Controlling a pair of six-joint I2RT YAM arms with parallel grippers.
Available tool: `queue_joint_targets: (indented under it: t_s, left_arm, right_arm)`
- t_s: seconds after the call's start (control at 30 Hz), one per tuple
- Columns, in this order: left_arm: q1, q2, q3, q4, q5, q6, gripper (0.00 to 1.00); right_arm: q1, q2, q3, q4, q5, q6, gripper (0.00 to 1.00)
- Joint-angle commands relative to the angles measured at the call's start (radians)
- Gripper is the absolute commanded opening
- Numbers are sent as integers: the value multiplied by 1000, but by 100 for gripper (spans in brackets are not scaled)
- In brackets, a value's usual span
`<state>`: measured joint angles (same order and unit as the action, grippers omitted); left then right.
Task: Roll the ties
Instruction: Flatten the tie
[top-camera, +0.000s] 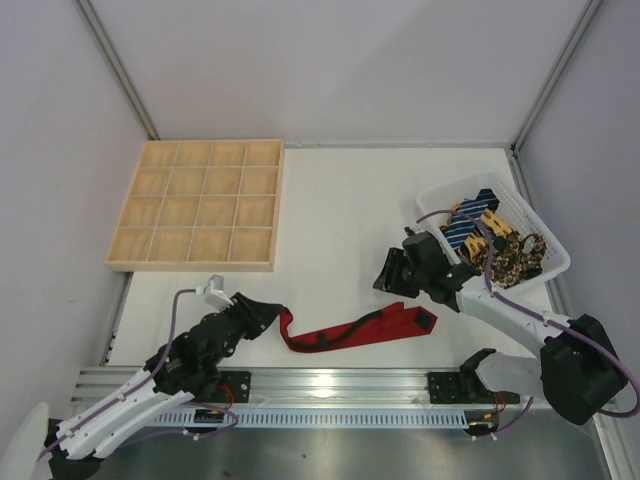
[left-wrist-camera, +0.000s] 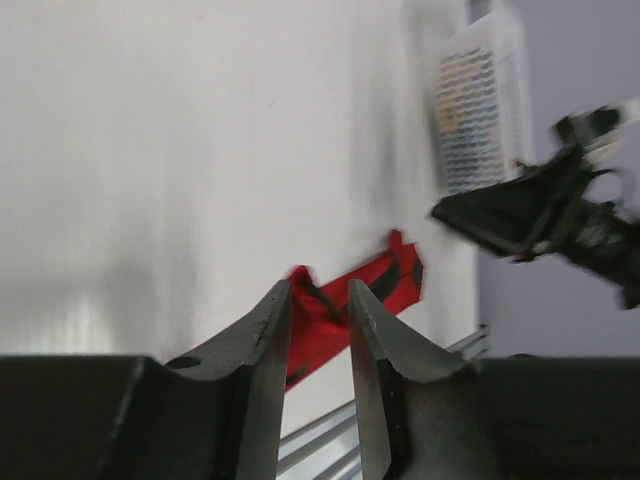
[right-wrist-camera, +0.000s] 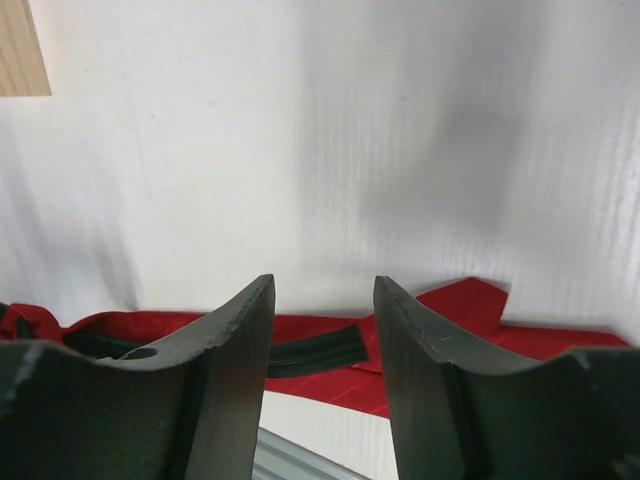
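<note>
A plain red tie (top-camera: 350, 330) lies flat and unrolled along the near part of the table, its wide end to the right. My left gripper (top-camera: 270, 311) is at its narrow left end. In the left wrist view the jaws (left-wrist-camera: 318, 290) stand apart, with the red tie (left-wrist-camera: 385, 285) on the table past them. My right gripper (top-camera: 388, 273) hovers just behind the wide end, open. The right wrist view shows the red tie (right-wrist-camera: 470, 310) and its black back strip (right-wrist-camera: 310, 350) below the gap (right-wrist-camera: 323, 285). More ties sit in the basket: navy striped (top-camera: 468, 224), mustard (top-camera: 492, 218), speckled (top-camera: 515, 252).
The white basket (top-camera: 440, 195) stands at the right back. A wooden tray (top-camera: 197, 195) divided into several compartments stands at the back left. An aluminium rail (top-camera: 330, 385) runs along the near edge of the table. Purple cables trail along both arms.
</note>
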<state>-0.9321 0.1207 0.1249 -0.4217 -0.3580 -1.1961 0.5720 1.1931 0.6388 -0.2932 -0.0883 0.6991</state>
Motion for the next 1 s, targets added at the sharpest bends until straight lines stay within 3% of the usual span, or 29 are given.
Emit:
queue_joint_targets:
  t_s: [0.0, 0.07, 0.13, 0.2, 0.3, 0.47, 0.57, 0.73, 0.97]
  left_arm:
    - [-4, -119, -2, -178, -51, -92, 36]
    - [-4, -183, 10, -221, -59, -86, 40]
    - [-4, -225, 33, -290, -67, -97, 54]
    - [-4, -234, 67, -368, -67, -137, 80]
    - [-4, -227, 108, -414, -53, -148, 89]
    - [-4, -170, 151, -425, -32, -146, 90]
    - [-4, -127, 166, -379, 0, -140, 88]
    - [-4, 78, 196, -381, 24, -221, 88]
    - [-4, 325, 285, -324, 1, -178, 90]
  right_arm:
    - [43, -15, 19, -26, 71, 26, 48]
    - [58, -33, 7, -9, 85, 40, 48]
    - [62, -30, -11, 12, 84, 40, 47]
    - [61, 3, -5, -13, 78, 33, 48]
    - [77, -10, -16, -83, 162, 71, 55]
    - [78, -66, -61, -78, 254, 134, 60]
    - [78, -53, -21, -208, 326, 187, 60]
    - [78, -96, -86, -137, 318, 270, 61]
    - [51, -12, -90, -101, 283, 344, 60]
